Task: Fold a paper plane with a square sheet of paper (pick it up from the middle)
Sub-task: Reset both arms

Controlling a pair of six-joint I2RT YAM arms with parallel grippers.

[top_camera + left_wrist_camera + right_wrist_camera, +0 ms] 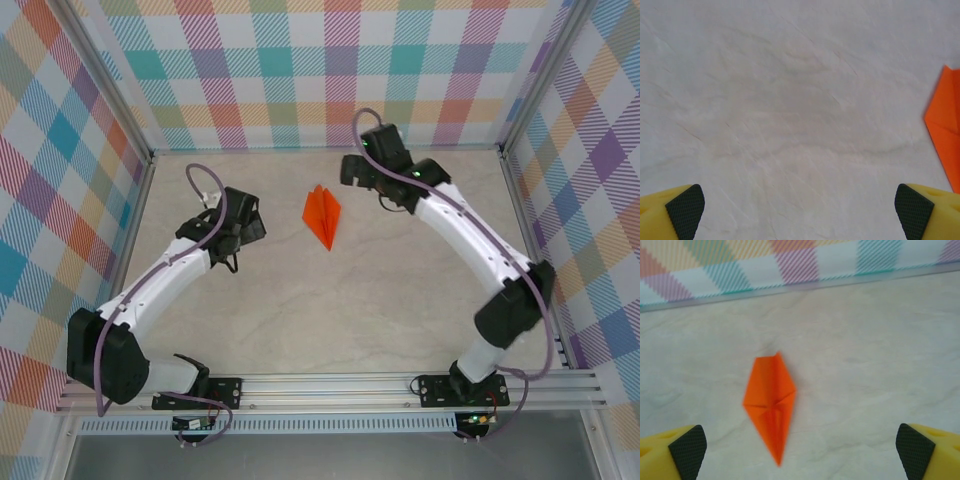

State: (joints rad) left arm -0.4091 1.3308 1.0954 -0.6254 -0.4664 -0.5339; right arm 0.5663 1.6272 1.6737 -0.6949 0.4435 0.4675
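The square sheet of paper lies flat on the table as an orange paper plane (322,215), a narrow creased dart with its point toward the near side. In the right wrist view the paper plane (770,402) rests ahead of my right gripper (800,452) and left of its centre; the jaws stand wide open, clear of it. My right gripper (350,171) hovers just right of the plane's far end. The left gripper (254,224) is open to the plane's left, apart from it. In the left wrist view, an edge of the paper plane (946,127) shows past the open left gripper (800,212).
Checked walls (300,70) close off the back and both sides of the marbled table (330,320). An aluminium rail (330,385) with both arm bases runs along the near edge.
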